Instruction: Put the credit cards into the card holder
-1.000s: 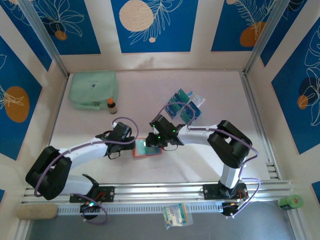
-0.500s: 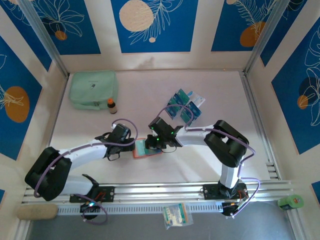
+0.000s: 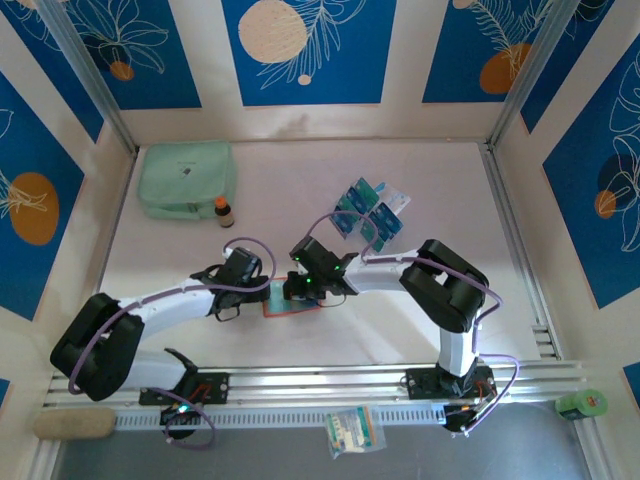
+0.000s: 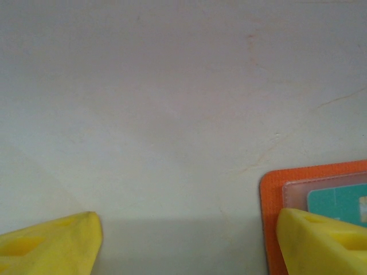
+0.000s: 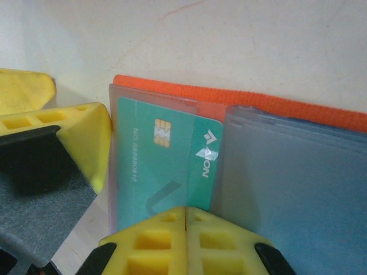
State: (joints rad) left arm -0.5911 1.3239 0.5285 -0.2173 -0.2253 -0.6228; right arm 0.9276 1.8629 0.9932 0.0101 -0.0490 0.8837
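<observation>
Top external | pale tabletop (image 3: pixel 300 175), blue-panel walls (image 3: pixel 340 60) | L hand (image 4: pixel 189 235) apart | R hand (image 5: pixel 185 216) together at card holder (image 5: pixel 246 101)

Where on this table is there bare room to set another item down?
Bare: the back middle, between the mint pouch and the loose credit cards; the right side, from those cards to the side rail. Crowded: the centre, where left gripper and right gripper meet at the card holder.

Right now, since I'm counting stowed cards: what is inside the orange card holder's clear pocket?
One teal credit card with a gold chip sits mostly inside the card holder's clear pocket, logo edge sticking out. The shut right gripper covers its near end; cards underneath would be hidden.
</observation>
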